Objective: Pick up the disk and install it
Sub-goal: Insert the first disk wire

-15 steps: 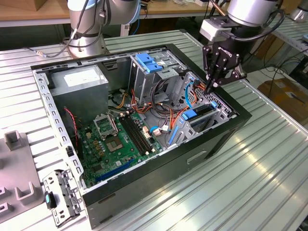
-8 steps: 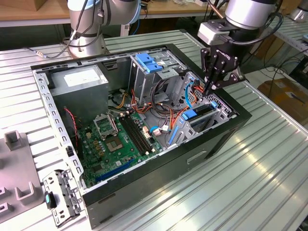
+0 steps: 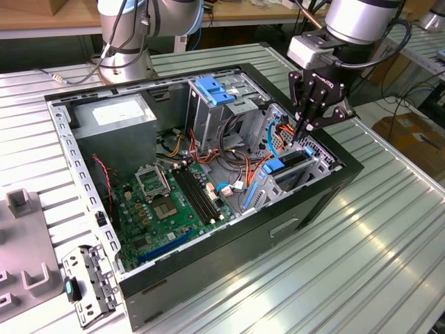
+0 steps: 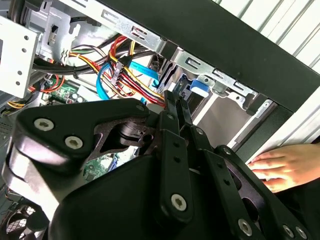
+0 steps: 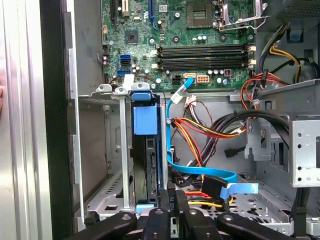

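Observation:
The disk [image 3: 290, 167] stands on edge in the metal bay at the corner of the open computer case [image 3: 229, 243] on the exterior view's right, its blue rails showing. In the first wrist view the disk [image 5: 150, 165] is a dark slab between silver bay walls, with a blue tab at one end. My gripper [image 3: 304, 132] hangs just above the bay, almost shut, most likely with something between its fingers. Its closed fingertips [image 5: 172, 200] sit at the disk's near end, beside the blue data cable [image 5: 200, 175]. The second wrist view shows my gripper [image 4: 175, 102] close to the blue tab [image 4: 197, 86].
A hand [image 4: 285, 167] rests on the table beside the case. Inside the case are a grey power-supply box [image 3: 115, 115], a drive cage with a blue latch [image 3: 212, 90], the motherboard [image 3: 174, 202] and cable bundles [image 3: 243, 156]. Another arm's base [image 3: 125, 42] stands behind the case.

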`<control>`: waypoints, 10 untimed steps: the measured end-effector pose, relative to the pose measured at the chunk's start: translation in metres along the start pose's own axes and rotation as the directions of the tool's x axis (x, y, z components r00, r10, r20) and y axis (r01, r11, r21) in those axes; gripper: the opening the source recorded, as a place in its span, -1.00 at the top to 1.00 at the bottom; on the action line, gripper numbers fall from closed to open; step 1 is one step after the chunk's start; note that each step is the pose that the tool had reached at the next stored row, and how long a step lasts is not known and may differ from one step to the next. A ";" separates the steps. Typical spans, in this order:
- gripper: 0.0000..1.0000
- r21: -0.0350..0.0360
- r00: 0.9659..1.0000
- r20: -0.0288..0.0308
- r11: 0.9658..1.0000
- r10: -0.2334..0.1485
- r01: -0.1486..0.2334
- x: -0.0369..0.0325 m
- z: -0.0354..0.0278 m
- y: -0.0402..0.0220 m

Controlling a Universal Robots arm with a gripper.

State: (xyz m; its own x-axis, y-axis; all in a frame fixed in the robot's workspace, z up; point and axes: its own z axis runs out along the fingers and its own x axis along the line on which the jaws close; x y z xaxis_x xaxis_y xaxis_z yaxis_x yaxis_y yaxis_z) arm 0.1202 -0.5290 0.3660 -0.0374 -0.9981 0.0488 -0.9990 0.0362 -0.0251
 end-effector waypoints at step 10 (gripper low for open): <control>0.67 0.000 1.000 0.000 1.000 -0.002 0.002 0.0025 0.0002 0.0001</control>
State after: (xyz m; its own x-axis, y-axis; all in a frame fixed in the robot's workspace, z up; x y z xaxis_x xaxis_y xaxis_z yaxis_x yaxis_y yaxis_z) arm 0.1201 -0.5315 0.3659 -0.0355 -0.9982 0.0485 -0.9991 0.0343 -0.0252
